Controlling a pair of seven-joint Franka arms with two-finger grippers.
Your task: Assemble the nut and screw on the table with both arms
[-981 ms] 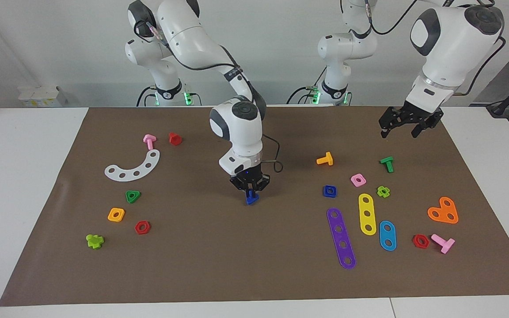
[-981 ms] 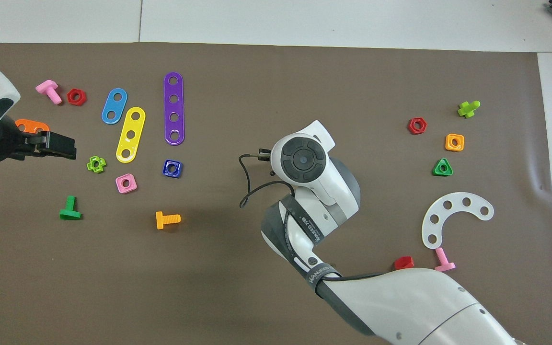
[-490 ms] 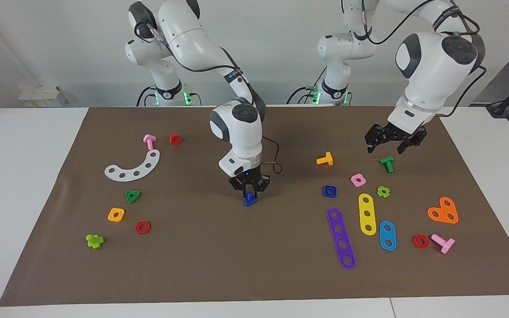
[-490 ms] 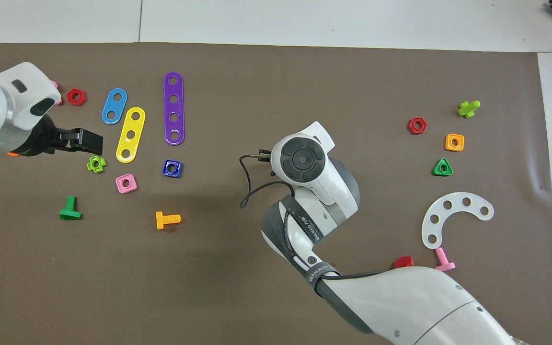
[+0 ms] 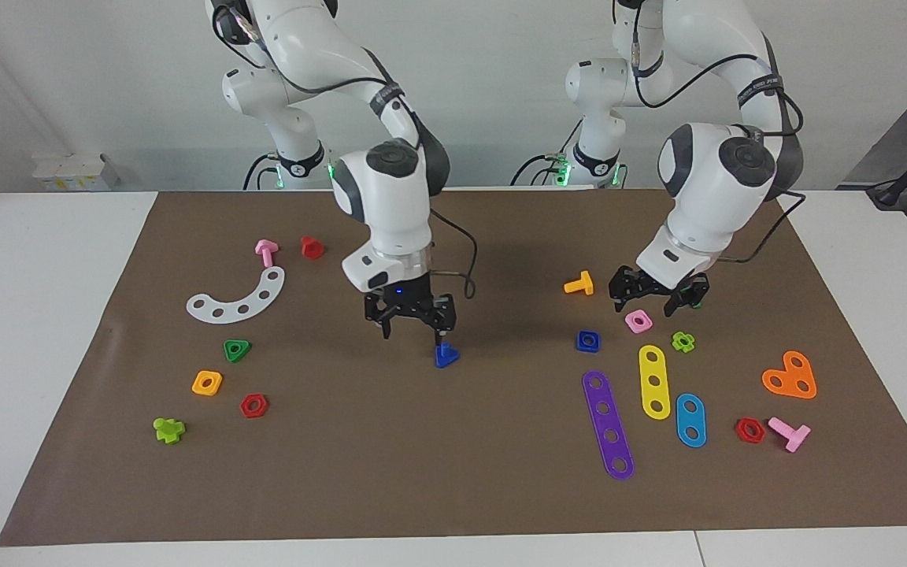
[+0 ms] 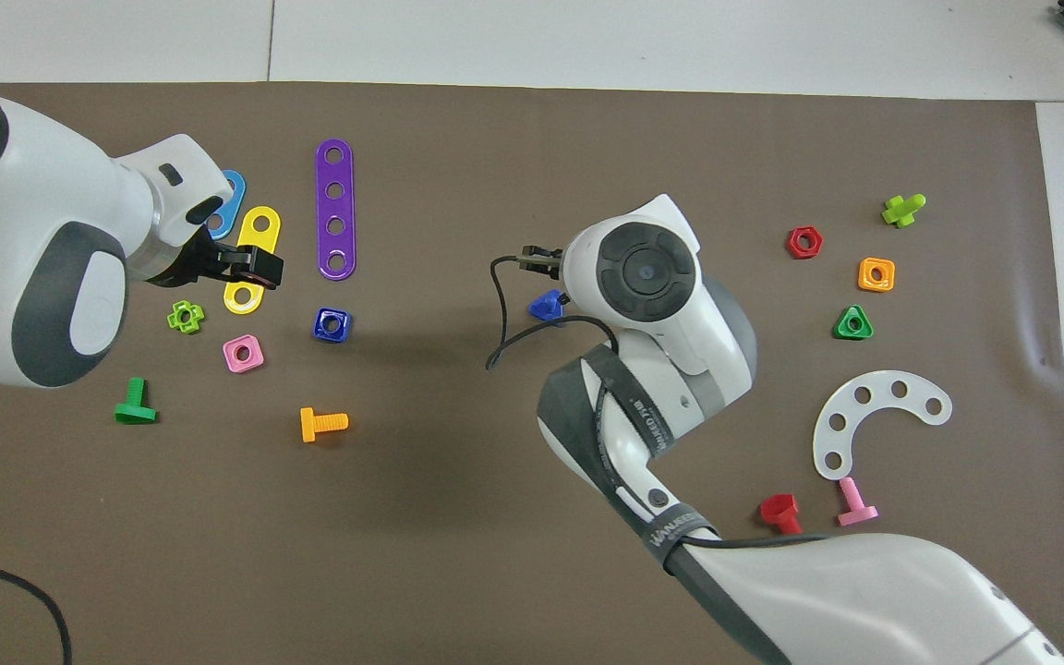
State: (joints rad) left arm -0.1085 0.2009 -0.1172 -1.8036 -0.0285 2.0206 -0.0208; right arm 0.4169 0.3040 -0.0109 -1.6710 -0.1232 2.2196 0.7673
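while the screw (image 5: 445, 357) lies free, both tools hover apart.

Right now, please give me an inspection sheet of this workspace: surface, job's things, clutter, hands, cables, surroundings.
Surface: white table covered by a brown mat, lying flat.
Job's things: blue screw rests on the mat, released; blue nut lies flat beside the pink square nut.
Clutter: purple strip, yellow strip, white curved strip, orange heart plate, other coloured nuts and screws scattered at both ends.
Hands: right hand open, high above the mat, off to the side of the screw; left hand open, high over the yellow strip.
Cables: black cable loops from the right arm's wrist.
Surroundings: white wall; small white box.
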